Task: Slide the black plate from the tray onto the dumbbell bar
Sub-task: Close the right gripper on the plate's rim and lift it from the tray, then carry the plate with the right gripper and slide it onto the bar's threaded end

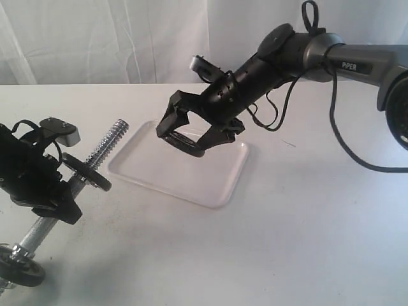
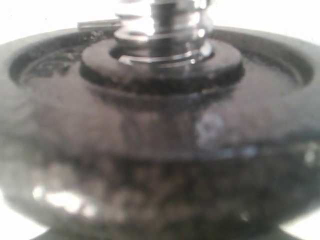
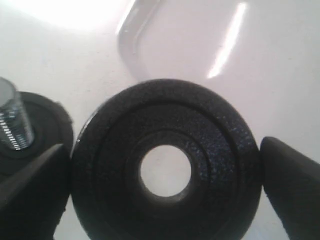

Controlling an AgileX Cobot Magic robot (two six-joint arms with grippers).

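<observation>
Your right gripper (image 1: 191, 135) holds the small, round, matte black plate (image 3: 215, 165) by its rim. Its fingers (image 3: 292, 185) press in from opposite sides, spread just to the plate's width. That edge grip leaves the central hole clear, which the threading needs. The plate hangs tilted in the air above the shallow, glossy white tray (image 1: 210, 185), touching nothing below.

Your left gripper (image 1: 44, 185) is clamped around the long chrome dumbbell bar (image 1: 109, 141) partway along. It props the bar at a slant so the coarse threaded end points up toward the tray. A second black disc (image 1: 86, 171) already sits on the bar just above that grip, and a third (image 1: 22, 271) sits at the low end near the white table (image 1: 287, 223). The left wrist view shows only the seated disc and the bar through it, not the fingers.

You are likely at the carry step: the plate is lifted but well apart from the bar tip. Next, match the plate's tilt to the bar's slant so the hole meets the thread squarely. A skewed approach could catch on the threads.
</observation>
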